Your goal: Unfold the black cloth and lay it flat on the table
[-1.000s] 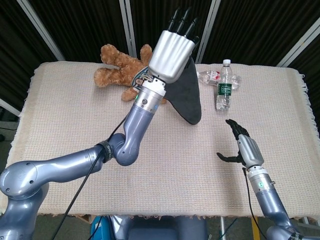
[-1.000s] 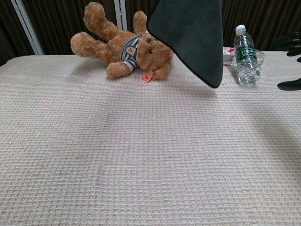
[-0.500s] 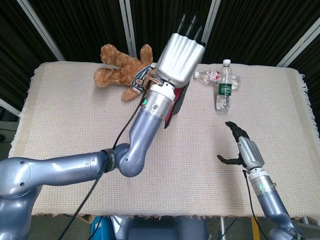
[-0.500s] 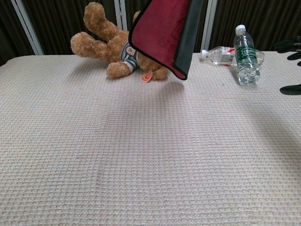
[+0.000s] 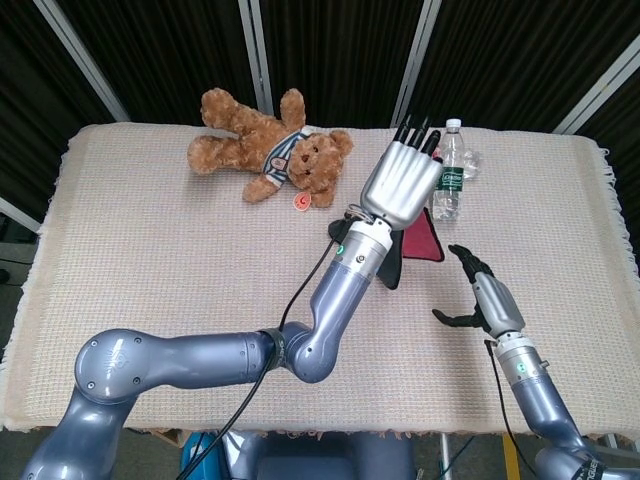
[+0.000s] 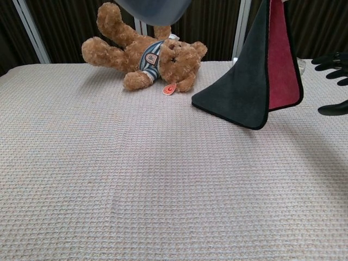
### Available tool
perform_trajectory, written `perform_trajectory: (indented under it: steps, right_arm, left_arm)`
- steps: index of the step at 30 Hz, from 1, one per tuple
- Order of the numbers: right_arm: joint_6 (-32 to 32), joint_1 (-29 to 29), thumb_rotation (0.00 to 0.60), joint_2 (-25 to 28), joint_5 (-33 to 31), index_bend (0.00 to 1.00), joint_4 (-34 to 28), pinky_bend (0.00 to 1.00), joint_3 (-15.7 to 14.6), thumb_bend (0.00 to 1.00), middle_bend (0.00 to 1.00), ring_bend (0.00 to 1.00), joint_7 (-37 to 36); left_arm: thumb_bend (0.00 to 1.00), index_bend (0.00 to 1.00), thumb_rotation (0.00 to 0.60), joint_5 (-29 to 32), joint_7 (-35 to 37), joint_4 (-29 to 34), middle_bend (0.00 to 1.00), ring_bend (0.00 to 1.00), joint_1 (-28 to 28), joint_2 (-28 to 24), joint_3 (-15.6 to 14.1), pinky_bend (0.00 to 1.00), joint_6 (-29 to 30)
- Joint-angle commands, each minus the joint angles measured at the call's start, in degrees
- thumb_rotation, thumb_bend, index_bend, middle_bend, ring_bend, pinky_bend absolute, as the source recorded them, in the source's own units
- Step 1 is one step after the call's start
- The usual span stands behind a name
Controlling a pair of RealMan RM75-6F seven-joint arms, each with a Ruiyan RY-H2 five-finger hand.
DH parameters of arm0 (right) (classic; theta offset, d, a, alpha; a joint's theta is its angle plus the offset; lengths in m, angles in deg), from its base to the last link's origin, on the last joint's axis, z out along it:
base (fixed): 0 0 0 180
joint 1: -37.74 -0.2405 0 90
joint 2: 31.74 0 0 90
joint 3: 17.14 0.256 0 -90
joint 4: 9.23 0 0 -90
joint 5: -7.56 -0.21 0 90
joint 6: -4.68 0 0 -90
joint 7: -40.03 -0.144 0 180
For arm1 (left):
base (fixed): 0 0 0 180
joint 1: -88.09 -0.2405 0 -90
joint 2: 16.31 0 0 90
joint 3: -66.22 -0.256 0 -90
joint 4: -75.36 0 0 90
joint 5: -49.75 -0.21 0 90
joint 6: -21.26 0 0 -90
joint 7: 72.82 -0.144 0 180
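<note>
L hand (image 5: 402, 183) grips cloth (image 6: 244, 92), top cut off; R hand (image 5: 478, 290) spread, empty.

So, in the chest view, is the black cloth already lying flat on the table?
No, the black cloth hangs from above, showing its red inner side, with only its lower edge near the table.

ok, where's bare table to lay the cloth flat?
Free: the near half of the table, in front of the teddy bear, and the left side. Crowded: far right, where the left hand holds the black cloth by the bottle and right hand.
</note>
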Motion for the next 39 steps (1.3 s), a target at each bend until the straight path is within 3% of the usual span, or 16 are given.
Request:
perform_trajectory:
  steps: [1, 21, 30, 39]
  right_arm:
    - [-0.3, -0.4, 0.600, -0.6, -0.4, 0.05, 0.3, 0.00, -0.3, 0.22, 0.00, 0.00, 0.3]
    - [2.3, -3.1, 0.600, -7.3, -6.9, 0.06, 3.3, 0.00, 0.6, 0.22, 0.00, 0.00, 4.2]
    - [3.4, -4.6, 0.600, -10.8, -9.2, 0.12, 2.5, 0.00, 0.5, 0.22, 0.00, 0.00, 7.2]
    - [3.9, -8.6, 0.600, -15.8, -13.7, 0.12, 3.5, 0.00, 2.5, 0.22, 0.00, 0.00, 11.7]
  left_arm:
    - [0.50, 0.61, 0.600, -0.4, 2.0, -0.9, 0.19, 0.00, 0.3, 1.0, -0.2, 0.00, -0.1]
    - [0.50, 0.61, 0.600, -12.1, 17.8, 4.6, 0.19, 0.00, -5.6, -4.0, -3.5, 0.00, -1.4]
    - [0.50, 0.60, 0.600, -12.5, 19.1, 6.6, 0.19, 0.00, -7.0, -6.0, -3.8, 0.00, -1.0]
    - [0.50, 0.60, 0.600, -13.1, 19.9, 8.1, 0.19, 0.00, -7.7, -7.1, -4.2, 0.00, -0.5]
